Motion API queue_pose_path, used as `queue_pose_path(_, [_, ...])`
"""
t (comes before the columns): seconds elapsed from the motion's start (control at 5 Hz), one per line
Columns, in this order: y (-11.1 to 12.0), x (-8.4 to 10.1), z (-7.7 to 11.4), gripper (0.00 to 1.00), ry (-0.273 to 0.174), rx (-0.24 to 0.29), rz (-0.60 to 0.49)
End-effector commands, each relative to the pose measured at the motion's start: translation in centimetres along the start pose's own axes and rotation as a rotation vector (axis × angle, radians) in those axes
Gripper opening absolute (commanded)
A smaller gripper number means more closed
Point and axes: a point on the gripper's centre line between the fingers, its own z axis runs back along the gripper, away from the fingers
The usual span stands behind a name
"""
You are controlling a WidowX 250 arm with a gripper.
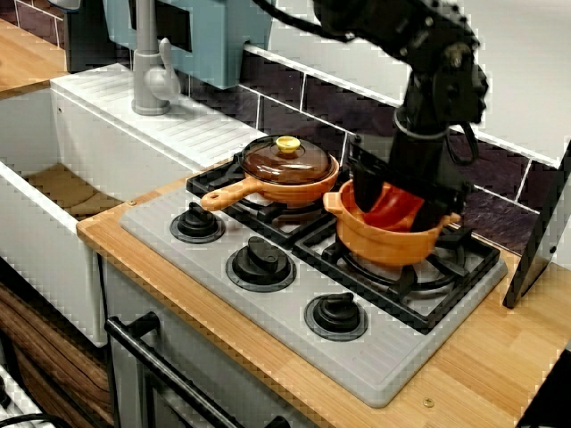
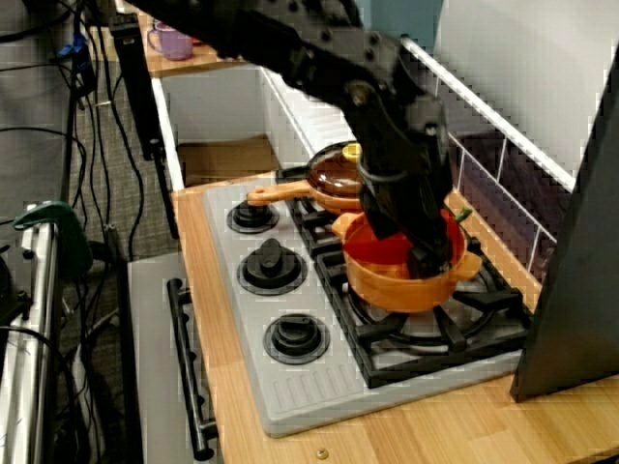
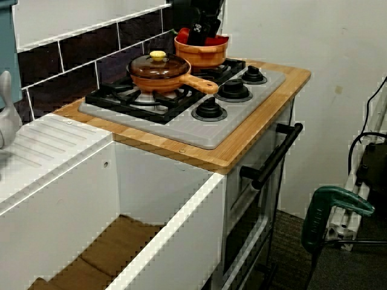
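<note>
An orange two-handled pot point(image 1: 384, 245) point(image 2: 401, 285) point(image 3: 202, 55) stands on the right rear burner of a toy hob. Inside it lies a red item point(image 1: 393, 207) point(image 2: 377, 249) point(image 3: 219, 41), with a bit of green at its far edge in the view from the hob's end. My black gripper point(image 1: 399, 201) point(image 2: 421, 246) point(image 3: 199, 33) reaches down into the pot, its fingers on either side of the red item. The pot rim and the arm hide the fingertips, so contact is unclear. Beside the pot sits an orange frying pan with a brown lid point(image 1: 290, 165) point(image 2: 334, 174) point(image 3: 158, 69).
The grey hob plate point(image 1: 375, 357) carries three black knobs point(image 1: 263, 263) along its front. A white sink point(image 1: 62, 192) and grey tap point(image 1: 152, 71) lie to the left. A black panel point(image 1: 540, 241) leans at the right, and the oven handle point(image 1: 178, 370) juts out below.
</note>
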Motion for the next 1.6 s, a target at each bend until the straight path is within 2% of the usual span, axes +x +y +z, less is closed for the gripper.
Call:
queue_pose_path(0.0, [-0.2,1.6,0.6,0.00,-0.017,-0.015,0.017])
queue_pose_path(0.2, [0.7,2.4,1.2,0.00,0.000,-0.017,0.029])
queue_pose_path(0.4, [2.0,3.6,2.6,0.00,0.024,-0.032,0.045])
queue_pose_path(0.6, [3.6,4.9,4.6,0.00,0.046,-0.063,0.075])
queue_pose_path(0.8, [5.1,5.6,6.9,0.00,0.050,-0.098,0.089])
queue_pose_path(1.0, [7.2,6.0,9.5,0.00,0.063,-0.157,0.112])
queue_pose_path(1.4, [9.5,5.0,13.4,0.00,0.041,-0.211,0.106])
